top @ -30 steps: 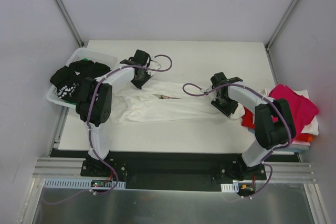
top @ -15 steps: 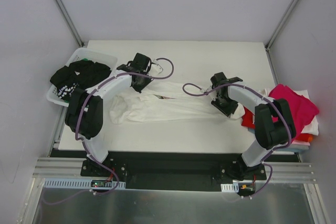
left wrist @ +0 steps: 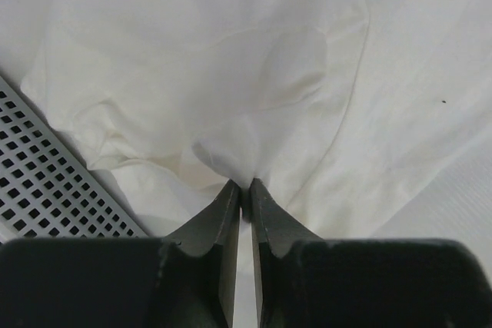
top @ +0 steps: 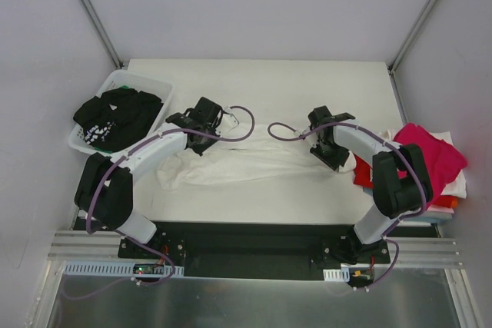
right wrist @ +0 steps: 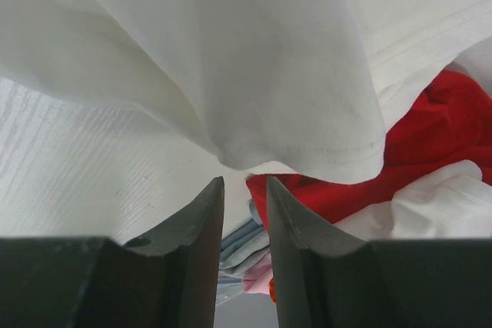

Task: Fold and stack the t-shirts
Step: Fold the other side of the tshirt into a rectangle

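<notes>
White t-shirt (top: pixel 254 165), left end now nearer the table's (top: pixel 307 82) front edge.

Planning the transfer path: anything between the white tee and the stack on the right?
Nothing visible. The white tee lies stretched across the table, its right end by the right gripper already at the edge of the stack, red shirt just beyond the hem. The basket sits left, off that path.
</notes>
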